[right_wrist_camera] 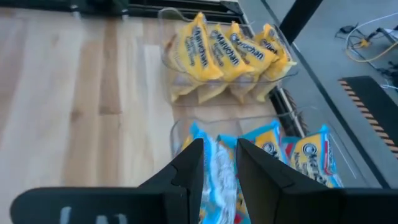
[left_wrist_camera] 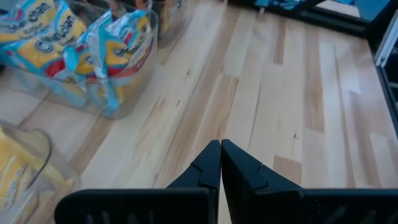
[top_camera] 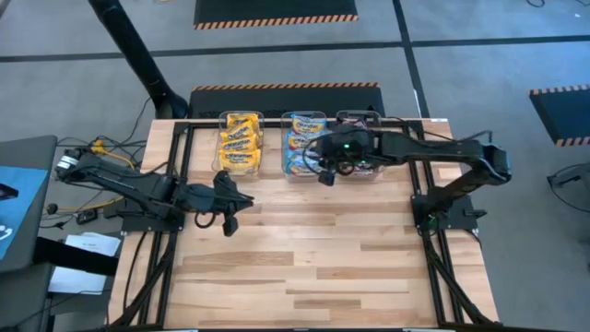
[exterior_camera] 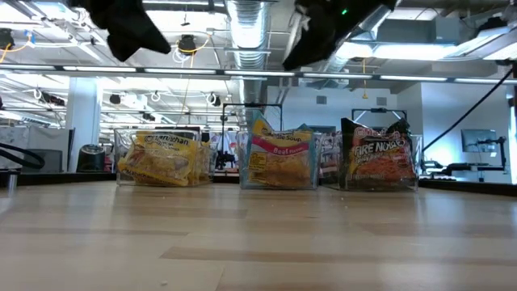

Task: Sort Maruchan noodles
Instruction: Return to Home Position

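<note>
Clearing the right gripper (right_wrist_camera: 219, 149) from above the middle clear bin (right_wrist_camera: 175, 133) is what the return to rest calls for, in my judgement. It should rise first, then the arm should fold back toward its base at the right edge of the bench (top_camera: 313, 267), so the fingers do not catch the bin's rim or the upright packets. Its fingers stand slightly parted with nothing between them, pointing down at the light blue Maruchan packets (right_wrist_camera: 298, 155) in that bin. In the high view the right arm is sharply bent at the elbow, its forearm reaching back over the bins from the right. The left gripper (left_wrist_camera: 220, 148) hovers over bare wood just in front of the bins, fingers pressed together and empty, its arm folded close at the left side; it looks near its rest pose. The sorting looks done: yellow packets (top_camera: 240, 143) fill the left clear bin (exterior_camera: 121, 149), black-red packets (exterior_camera: 376, 158) the right clear bin (exterior_camera: 416, 166), and no packet lies loose on the bench.
</note>
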